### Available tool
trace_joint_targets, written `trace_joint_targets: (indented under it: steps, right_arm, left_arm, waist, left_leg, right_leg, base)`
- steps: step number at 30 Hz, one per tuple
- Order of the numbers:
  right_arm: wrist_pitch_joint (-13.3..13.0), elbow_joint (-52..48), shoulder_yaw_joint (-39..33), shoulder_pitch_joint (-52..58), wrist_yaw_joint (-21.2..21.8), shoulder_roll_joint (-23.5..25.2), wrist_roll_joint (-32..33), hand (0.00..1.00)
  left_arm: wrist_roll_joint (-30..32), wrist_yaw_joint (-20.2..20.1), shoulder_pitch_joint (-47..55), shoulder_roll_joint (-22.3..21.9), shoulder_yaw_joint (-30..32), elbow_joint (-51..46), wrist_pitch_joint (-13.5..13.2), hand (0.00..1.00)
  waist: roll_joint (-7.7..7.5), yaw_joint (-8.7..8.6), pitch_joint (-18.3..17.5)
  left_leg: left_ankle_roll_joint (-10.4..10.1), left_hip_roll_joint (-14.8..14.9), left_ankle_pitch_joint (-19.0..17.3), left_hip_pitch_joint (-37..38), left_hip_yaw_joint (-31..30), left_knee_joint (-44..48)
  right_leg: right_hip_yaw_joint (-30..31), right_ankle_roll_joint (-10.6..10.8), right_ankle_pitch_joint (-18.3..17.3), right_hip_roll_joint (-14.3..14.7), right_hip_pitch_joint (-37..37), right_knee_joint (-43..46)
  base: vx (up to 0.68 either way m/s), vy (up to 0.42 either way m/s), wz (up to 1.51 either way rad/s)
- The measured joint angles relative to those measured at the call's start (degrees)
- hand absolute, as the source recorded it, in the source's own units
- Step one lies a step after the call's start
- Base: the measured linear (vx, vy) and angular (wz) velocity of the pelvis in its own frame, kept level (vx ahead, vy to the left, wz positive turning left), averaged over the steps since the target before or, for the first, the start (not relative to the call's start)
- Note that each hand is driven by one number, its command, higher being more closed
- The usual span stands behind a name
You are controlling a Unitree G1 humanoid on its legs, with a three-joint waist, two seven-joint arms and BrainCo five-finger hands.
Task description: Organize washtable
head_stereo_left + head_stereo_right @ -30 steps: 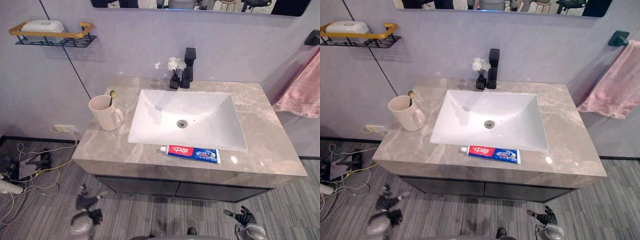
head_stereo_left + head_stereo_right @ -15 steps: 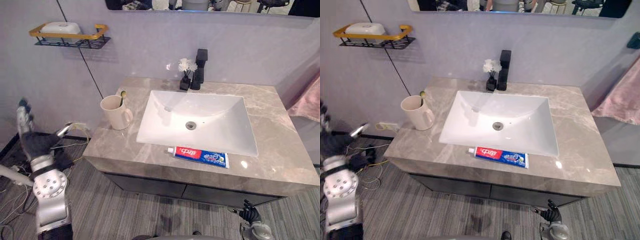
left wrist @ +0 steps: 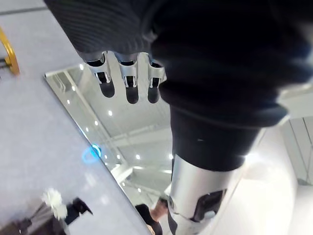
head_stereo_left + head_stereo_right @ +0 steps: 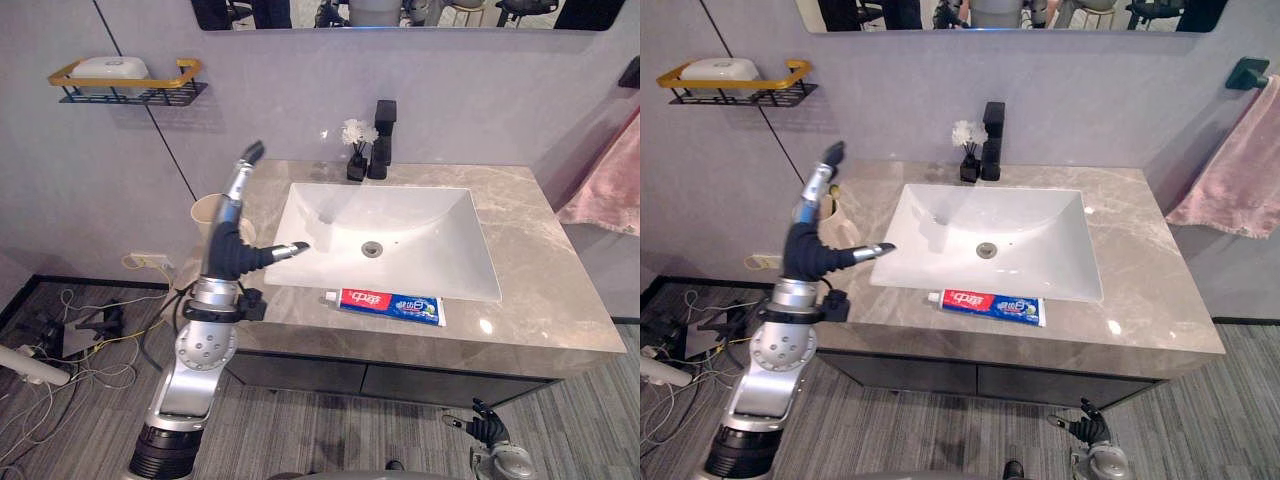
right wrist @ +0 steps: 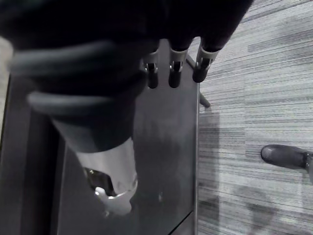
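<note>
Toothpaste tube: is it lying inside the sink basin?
No, the toothpaste tube lies flat on the counter along the front edge of the sink.

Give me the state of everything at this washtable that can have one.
Red-and-blue toothpaste tube, lying flat on the grey marble counter in front of the sink.
Cream ceramic mug, upright, partly behind the left hand.
White rectangular sink, empty.
Black tap, off.
Pink towel, hanging.
Left hand, open, raised over the counter, holding nothing.
Right hand, open, low near the floor.
</note>
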Motion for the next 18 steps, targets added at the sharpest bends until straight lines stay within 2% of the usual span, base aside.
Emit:
trace_joint_targets:
  steps: [7,9,13,18]
  right_arm:
    - [0.0,0.0,0.1,-0.6,0.0,-0.1,0.0,0.00]
    - [0.0,0.0,0.2,-1.1,0.0,-0.2,0.0,0.00]
    - [0.0,0.0,0.6,-1.5,0.0,-0.3,0.0,0.00]
    - [0.0,0.0,0.9,-2.5,0.0,-0.3,0.1,0.00]
  left_arm:
    - [4.0,-2.2,-1.7,1.0,-6.4,8.5,1.6,0.00]
    - [5.4,-2.7,-1.9,1.0,-8.0,10.8,2.0,0.00]
    - [7.4,-3.3,-4.2,1.1,-10.9,14.9,2.2,0.00]
    - [9.7,-3.9,-6.5,1.1,-12.2,18.9,2.3,0.00]
  waist:
    - [-0.10,-0.74,0.1]
    - [-0.13,-1.61,0.1]
    - [-0.20,-2.07,0.3]
    - [-0.14,-3.37,1.7]
  left_leg:
    - [0.0,0.1,0.0,-0.1,0.2,-0.1]
    - [0.0,0.1,0.0,-0.1,0.2,-0.2]
    - [0.0,0.0,0.0,-0.1,0.2,-0.3]
    - [0.1,0.0,0.1,0.0,0.2,-0.6]
  right_leg:
    - [0.0,0.0,0.4,0.0,-0.1,-0.4]
    - [-0.1,0.0,0.4,-0.1,-0.1,-0.5]
    - [-0.3,0.1,0.5,-0.1,-0.1,-0.6]
    - [-0.5,0.2,0.5,-0.1,-0.2,-0.7]
  base:
    - [-0.01,0.000,-0.01]
    - [-0.02,0.000,0.00]
    - [-0.01,0.000,0.00]
    - [0.00,0.000,0.00]
